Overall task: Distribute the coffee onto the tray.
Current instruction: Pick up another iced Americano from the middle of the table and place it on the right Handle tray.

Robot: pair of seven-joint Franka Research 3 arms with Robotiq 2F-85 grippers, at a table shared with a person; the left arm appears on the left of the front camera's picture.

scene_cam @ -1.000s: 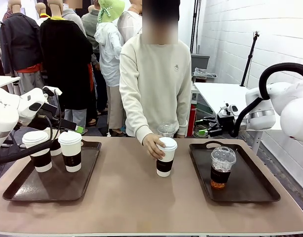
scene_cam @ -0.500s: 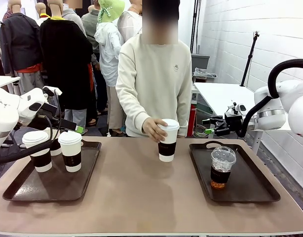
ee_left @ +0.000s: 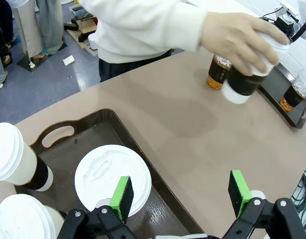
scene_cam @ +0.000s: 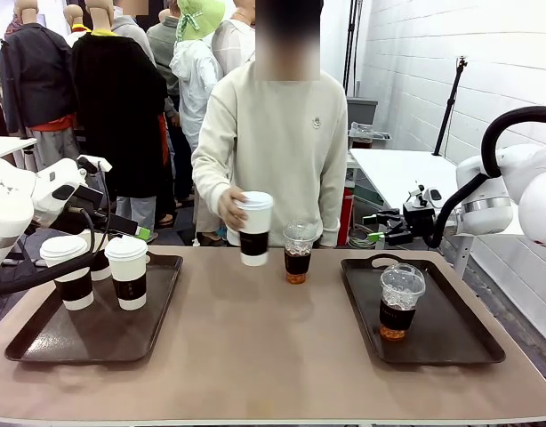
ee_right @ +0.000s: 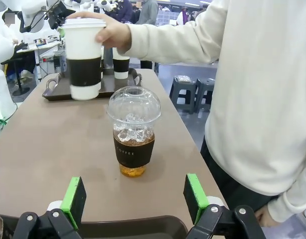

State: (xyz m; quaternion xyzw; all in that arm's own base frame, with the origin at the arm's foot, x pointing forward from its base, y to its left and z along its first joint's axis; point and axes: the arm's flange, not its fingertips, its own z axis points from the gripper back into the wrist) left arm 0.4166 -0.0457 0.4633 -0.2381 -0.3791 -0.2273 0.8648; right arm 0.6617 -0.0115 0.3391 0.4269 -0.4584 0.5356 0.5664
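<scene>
Noted tan table point(scene_cam: 255, 356), white brick wall point(scene_cam: 415, 53) on room's right. Counted two dark trays: left tray point(scene_cam: 51, 342) carrying three lidded paper cups point(ee_left: 113, 174), right tray point(scene_cam: 451, 342) carrying one iced coffee point(scene_cam: 399, 302). Found second iced coffee point(scene_cam: 297, 255) standing on bare table between trays. Spotted fourth paper cup point(scene_cam: 254, 231) lifted off table in person's hand point(scene_cam: 228, 206). Logged left gripper point(ee_left: 180, 194) and right gripper point(ee_right: 134, 198) both spread wide, empty.
</scene>
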